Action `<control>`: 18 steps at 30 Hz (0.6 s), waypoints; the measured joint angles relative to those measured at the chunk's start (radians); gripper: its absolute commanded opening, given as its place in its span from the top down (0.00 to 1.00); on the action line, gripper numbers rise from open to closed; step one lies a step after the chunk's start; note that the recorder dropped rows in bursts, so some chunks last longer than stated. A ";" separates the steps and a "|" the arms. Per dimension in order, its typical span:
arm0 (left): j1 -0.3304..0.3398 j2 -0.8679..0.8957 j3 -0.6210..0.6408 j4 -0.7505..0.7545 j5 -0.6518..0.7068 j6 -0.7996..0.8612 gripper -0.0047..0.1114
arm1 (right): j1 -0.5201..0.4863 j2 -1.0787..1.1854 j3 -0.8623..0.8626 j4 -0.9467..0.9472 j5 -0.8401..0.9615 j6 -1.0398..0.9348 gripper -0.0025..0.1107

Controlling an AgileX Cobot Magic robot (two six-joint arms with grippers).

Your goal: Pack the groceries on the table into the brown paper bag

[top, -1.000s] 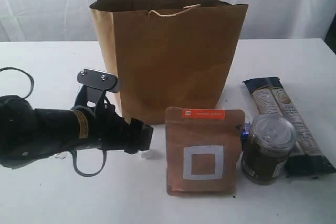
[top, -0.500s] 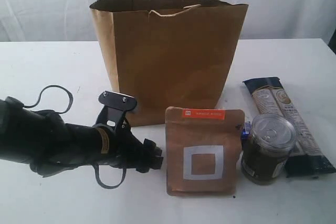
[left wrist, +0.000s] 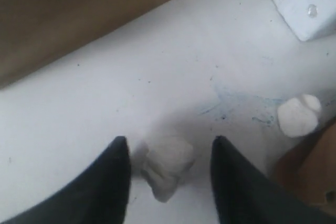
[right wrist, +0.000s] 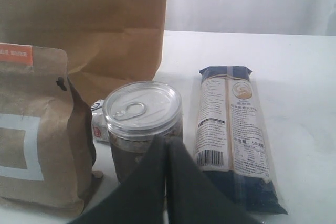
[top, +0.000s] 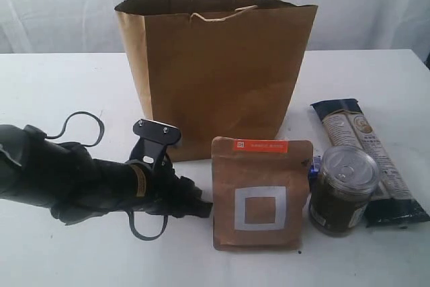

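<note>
At the back of the white table (top: 60, 85), centre frame, the brown paper bag (top: 215, 78) stands upright with its mouth open and its loop handles up. Just in front of it, at lower centre, the brown pouch (top: 261, 193) with the white square stands on its base. The small dark jar (top: 344, 193), topped by a silver pull-tab lid, sits just beside the pouch to the right. The long navy-tan packet (top: 366, 146) lies flat at the right of the frame, running back from behind the jar. All three rest on the table, outside the bag.

From the lower left a black arm reaches in low, and the left gripper (top: 201, 208) is near the pouch's left edge. Its wrist camera shows the two dark fingers (left wrist: 113, 182) spread apart, with a small white lump (left wrist: 168, 169) lying on the table between them, and they don't look clamped on it. The right gripper (right wrist: 167, 141) has its fingers pressed together on themselves, tips towards the jar.
</note>
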 measured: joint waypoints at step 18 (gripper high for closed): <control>0.000 -0.322 0.000 0.037 0.256 -0.028 0.96 | 0.000 0.000 0.000 0.000 0.000 0.000 0.98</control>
